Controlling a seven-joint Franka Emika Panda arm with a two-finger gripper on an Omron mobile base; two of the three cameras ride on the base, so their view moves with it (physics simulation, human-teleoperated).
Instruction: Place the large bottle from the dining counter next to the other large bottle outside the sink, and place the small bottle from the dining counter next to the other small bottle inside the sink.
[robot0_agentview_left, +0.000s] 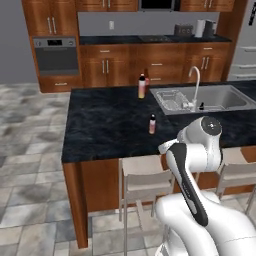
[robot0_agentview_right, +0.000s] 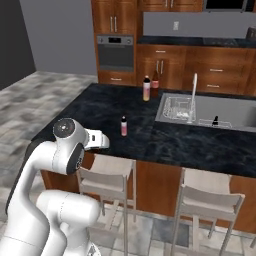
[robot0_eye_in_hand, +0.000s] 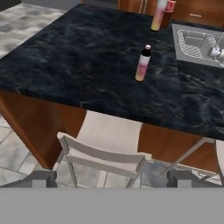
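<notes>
A grey wall (robot0_agentview_right: 60, 30) closes the back of the kitchen. Against it runs a row of reddish-brown wood cabinets (robot0_agentview_left: 120, 65) with pale metal handles, topped by a dark worktop (robot0_agentview_left: 150, 39). More cabinets (robot0_agentview_left: 50, 15) of the same wood hang above. A steel oven (robot0_agentview_left: 56, 54) with a dark door is built into the tall unit at the left. A toaster (robot0_agentview_left: 183, 30) and a white roll of paper towel (robot0_agentview_left: 200, 27) stand on the far worktop, near a white wall socket (robot0_agentview_left: 111, 24). The floor (robot0_agentview_left: 30, 150) is laid with mottled grey stone tiles. Pale stools (robot0_agentview_right: 107, 180) with slatted backs stand in the foreground. The light is even and soft.
</notes>
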